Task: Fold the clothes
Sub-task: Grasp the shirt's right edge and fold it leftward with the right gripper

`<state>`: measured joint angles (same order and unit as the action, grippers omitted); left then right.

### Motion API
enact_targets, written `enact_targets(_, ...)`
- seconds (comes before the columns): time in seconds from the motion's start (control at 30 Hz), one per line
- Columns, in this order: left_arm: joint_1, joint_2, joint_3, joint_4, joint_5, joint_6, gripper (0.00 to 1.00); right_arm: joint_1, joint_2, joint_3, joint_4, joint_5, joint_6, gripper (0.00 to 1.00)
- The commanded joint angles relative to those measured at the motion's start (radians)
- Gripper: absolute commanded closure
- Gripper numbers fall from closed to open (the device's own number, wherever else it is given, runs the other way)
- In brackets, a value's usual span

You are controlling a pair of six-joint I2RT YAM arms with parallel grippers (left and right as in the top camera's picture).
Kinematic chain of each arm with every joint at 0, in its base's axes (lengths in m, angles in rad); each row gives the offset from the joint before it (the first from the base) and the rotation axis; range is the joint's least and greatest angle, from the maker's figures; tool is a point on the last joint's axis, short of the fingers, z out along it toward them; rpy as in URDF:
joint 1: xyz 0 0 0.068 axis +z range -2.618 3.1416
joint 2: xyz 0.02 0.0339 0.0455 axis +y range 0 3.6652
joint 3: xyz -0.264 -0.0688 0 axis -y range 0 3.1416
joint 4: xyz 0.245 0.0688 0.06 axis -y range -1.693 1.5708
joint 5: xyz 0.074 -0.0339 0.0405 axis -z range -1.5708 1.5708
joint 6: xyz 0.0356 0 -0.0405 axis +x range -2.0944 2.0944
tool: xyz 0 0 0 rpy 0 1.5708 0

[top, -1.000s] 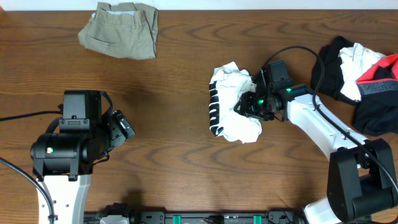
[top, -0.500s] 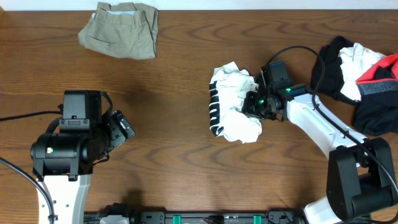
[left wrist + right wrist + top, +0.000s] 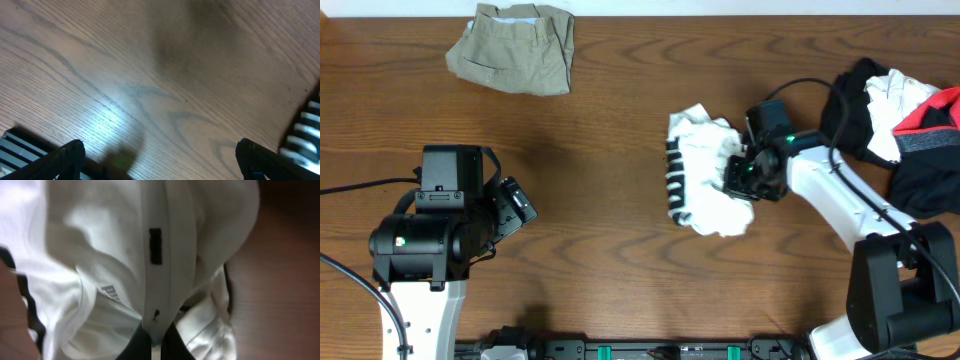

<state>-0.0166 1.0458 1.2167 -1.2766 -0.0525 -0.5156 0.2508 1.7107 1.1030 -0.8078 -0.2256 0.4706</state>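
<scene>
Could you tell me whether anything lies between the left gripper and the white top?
Nothing visible does: only bare wooden table separates the open left gripper from the white top, which the right gripper holds pinched.

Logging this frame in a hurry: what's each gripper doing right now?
Left gripper: open, holding nothing.
Right gripper: closed, pinching a fold of the white top.

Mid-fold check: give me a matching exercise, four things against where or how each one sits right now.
1 white top
2 khaki garment
3 black, white and red heap
4 left gripper

A far edge, left side
B open over the table
C pinched in the right gripper
D table's right end

Pairs: 1-C, 2-A, 3-D, 4-B
</scene>
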Motion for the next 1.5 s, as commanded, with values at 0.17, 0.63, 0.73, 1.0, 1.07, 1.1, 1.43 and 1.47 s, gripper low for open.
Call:
enact_targets(0.17, 0.005, 0.02, -0.007, 0.009, -0.012, 0.014, 0.02, -0.045, 0.0, 0.136, -0.173, 0.177, -0.126, 0.95)
enact_targets(0.63, 0.005, 0.039, -0.007, 0.005, -0.011, 0.014, 0.02, -0.05, 0.0, 0.14, -0.315, 0.522, -0.134, 0.5)
enact_targets(0.73, 0.005, 0.039, -0.007, 0.001, -0.011, 0.014, 0.02, -0.05, 0.0, 0.14, -0.332, 0.522, -0.122, 0.43)
enact_targets(1.0, 0.005, 0.039, -0.007, -0.006, -0.011, 0.014, 0.02, -0.05, -0.015, 0.164, -0.398, 0.446, -0.101, 0.5)
enact_targets(1.07, 0.005, 0.039, -0.007, -0.006, -0.011, 0.014, 0.02, -0.05, -0.029, 0.182, -0.433, 0.446, -0.101, 0.49)
enact_targets(1.1, 0.005, 0.039, -0.007, -0.006, -0.011, 0.014, 0.02, -0.05, -0.037, 0.193, -0.454, 0.442, -0.1, 0.48)
enact_targets(1.43, 0.005, 0.039, -0.007, -0.002, -0.011, 0.014, 0.02, 0.012, -0.083, 0.19, -0.44, 0.083, -0.42, 0.39)
enact_targets(1.47, 0.005, 0.039, -0.007, -0.002, -0.012, 0.014, 0.02, 0.021, -0.083, 0.18, -0.416, 0.09, -0.438, 0.32)
